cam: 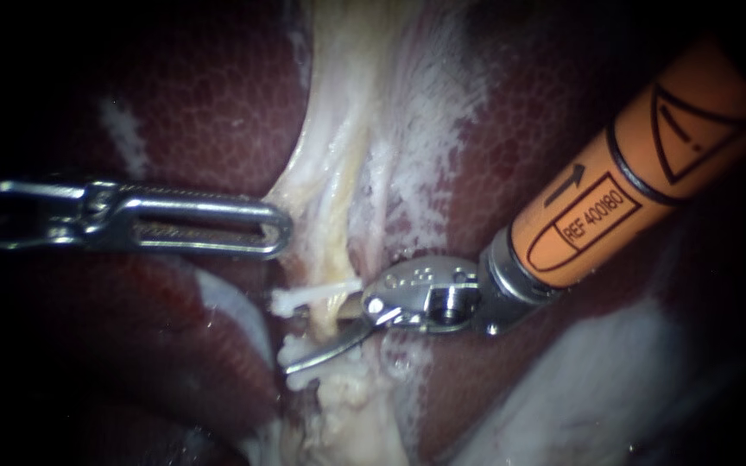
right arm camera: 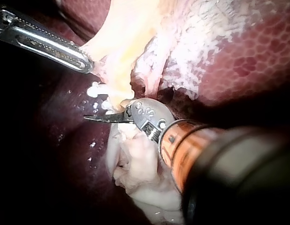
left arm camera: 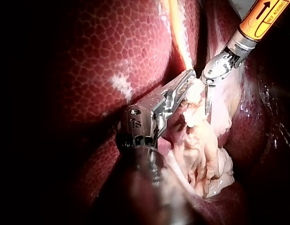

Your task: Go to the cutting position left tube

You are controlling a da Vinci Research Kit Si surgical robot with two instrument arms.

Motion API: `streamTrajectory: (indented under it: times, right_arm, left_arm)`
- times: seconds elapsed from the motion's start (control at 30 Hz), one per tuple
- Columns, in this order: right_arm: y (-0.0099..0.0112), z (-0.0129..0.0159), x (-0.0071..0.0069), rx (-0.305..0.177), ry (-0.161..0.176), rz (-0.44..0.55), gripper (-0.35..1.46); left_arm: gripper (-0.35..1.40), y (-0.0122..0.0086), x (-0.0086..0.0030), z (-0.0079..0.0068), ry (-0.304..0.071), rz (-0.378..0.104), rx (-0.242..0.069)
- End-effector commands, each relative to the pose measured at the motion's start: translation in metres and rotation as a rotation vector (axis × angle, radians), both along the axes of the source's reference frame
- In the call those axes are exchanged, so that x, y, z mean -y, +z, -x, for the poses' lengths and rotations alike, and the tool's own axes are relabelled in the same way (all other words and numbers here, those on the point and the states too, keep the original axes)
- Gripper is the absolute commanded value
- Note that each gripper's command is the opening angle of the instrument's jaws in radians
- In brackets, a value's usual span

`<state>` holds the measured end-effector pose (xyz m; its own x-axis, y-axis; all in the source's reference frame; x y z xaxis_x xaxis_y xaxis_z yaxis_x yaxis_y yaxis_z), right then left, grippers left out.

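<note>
A pale yellow tube (cam: 331, 259) runs down the middle between dark red liver lobes (cam: 200, 103), with a white clip (cam: 308, 297) across it. My right instrument (cam: 325, 345) has an orange shaft and comes in from the right. Its blades are open at the tube just below the clip. One curved blade lies in front of the tube and the other is hidden behind it. My left instrument (cam: 280, 231) comes in from the left. Its slotted jaws are shut on pale tissue (left arm camera: 194, 92) at the tube's left edge. The right wrist view shows the blade (right arm camera: 107, 117) under the clip (right arm camera: 95, 89).
White fatty tissue (cam: 425, 112) spreads to the right of the tube. A ragged pale lump (left arm camera: 201, 145) of tissue hangs below the blades. More white tissue (cam: 580, 380) lies under the orange shaft. Liver surrounds the working area on both sides.
</note>
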<state>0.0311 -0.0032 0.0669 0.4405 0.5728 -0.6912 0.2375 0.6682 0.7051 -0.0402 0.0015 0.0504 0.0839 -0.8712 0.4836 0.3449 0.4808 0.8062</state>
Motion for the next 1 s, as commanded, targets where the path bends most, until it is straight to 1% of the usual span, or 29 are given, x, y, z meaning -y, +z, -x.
streamTrajectory:
  times: [0.03,0.3,0.47,0.5,1.0]
  right_arm:
    - [0.0001,0.0,0.0,0.0,0.001,0.001,0.48]
    - [0.0002,0.0001,-0.0001,0.001,0.0,-0.004,0.33]
    - [0.0002,0.0001,-0.0001,0.0,-0.001,-0.004,0.3]
    - [0.0002,0.0001,-0.0001,0.0,-0.001,-0.004,0.26]
    - [0.0003,0.0001,-0.0001,-0.002,-0.004,-0.004,0.25]
  left_arm:
    - [-0.35,0.0,0.0,0.0,0.0,0.0,0.0]
    - [-0.35,0.0,0.0,0.0,0.0,0.0,0.0]
    - [-0.35,0.0,0.0,0.0,0.0,0.0,0.0]
    - [-0.35,0.0,0.0,0.0,0.0,0.0,0.0]
    - [-0.35,0.0,0.0,0.0,0.0,0.0,-0.001]
